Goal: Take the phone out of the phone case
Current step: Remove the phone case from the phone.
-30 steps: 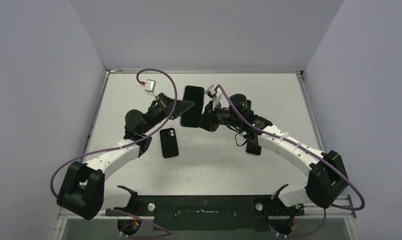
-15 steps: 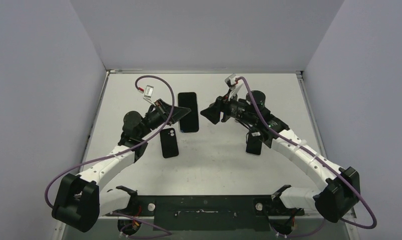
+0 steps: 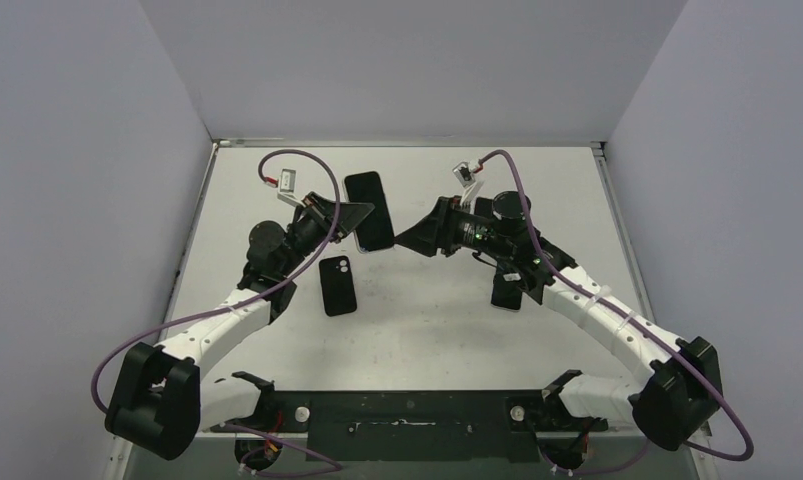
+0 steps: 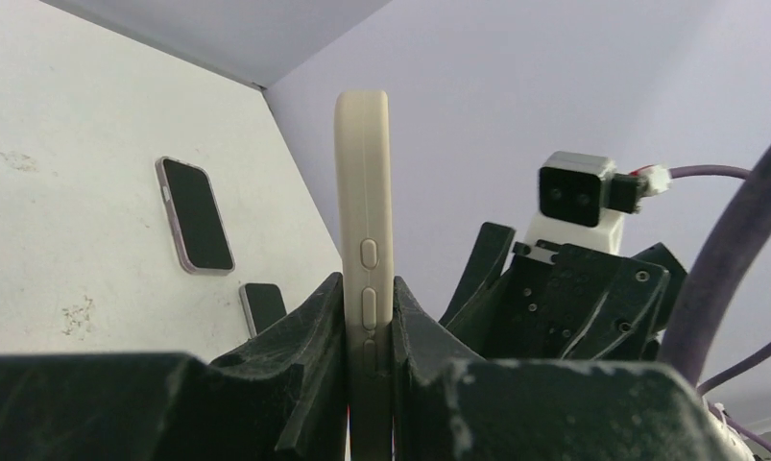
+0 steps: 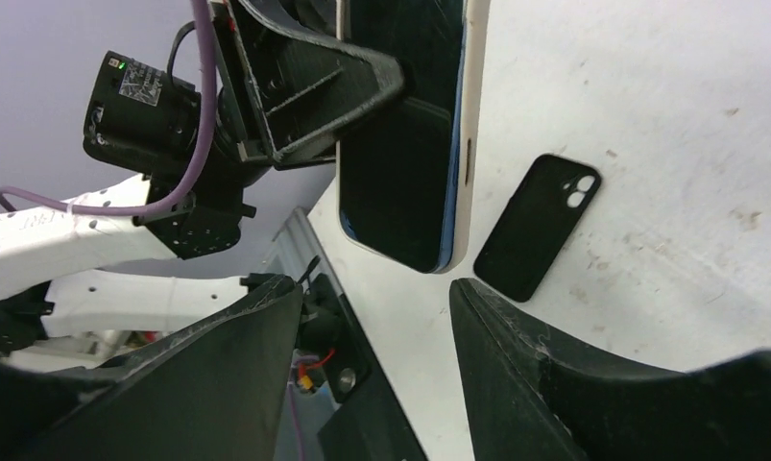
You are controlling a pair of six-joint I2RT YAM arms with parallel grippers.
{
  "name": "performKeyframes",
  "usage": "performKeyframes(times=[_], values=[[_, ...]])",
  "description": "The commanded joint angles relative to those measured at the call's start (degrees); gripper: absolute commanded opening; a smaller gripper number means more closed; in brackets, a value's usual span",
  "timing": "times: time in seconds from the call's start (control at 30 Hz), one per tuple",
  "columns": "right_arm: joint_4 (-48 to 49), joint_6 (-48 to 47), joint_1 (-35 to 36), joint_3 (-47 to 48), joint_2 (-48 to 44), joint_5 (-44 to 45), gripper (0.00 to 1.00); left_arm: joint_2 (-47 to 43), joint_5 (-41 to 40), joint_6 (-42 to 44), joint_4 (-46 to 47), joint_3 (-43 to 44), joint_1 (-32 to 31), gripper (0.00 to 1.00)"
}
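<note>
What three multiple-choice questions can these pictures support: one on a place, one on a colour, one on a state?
1. Where is the black phone case?
A. flat on the table
B. in the right jaws
C. on top of the right arm

2. What colour is the case around the phone that the left jaws hold?
A. red
B. cream
C. green

3. How do the right jaws stand?
A. shut on the phone
B. shut on a cable
C. open, holding nothing

Answers:
1 A: the top view shows it lying flat beside the left arm.
2 B: the left wrist view shows its cream edge.
3 C: the right wrist view shows a wide, empty gap between them.
</note>
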Motion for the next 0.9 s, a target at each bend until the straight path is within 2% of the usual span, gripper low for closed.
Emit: performKeyframes(times=[0.0, 0.33, 0.87], values=[[8.3, 9.5, 0.1, -1.2, 1.9, -4.0, 0.58, -0.2, -2.5, -2.6, 9.4, 3.0, -0.3, 0.00], [12.4, 12.2, 0.8, -2.7, 3.5, -4.3, 0.51, -0.5, -2.5, -3.5, 11.1, 2.6, -0.9, 0.00], [11.6, 12.1, 1.8, -2.5, 4.3, -2.6, 0.48, -0.4, -2.6, -6.6, 14.9, 2.0, -1.6, 0.00]])
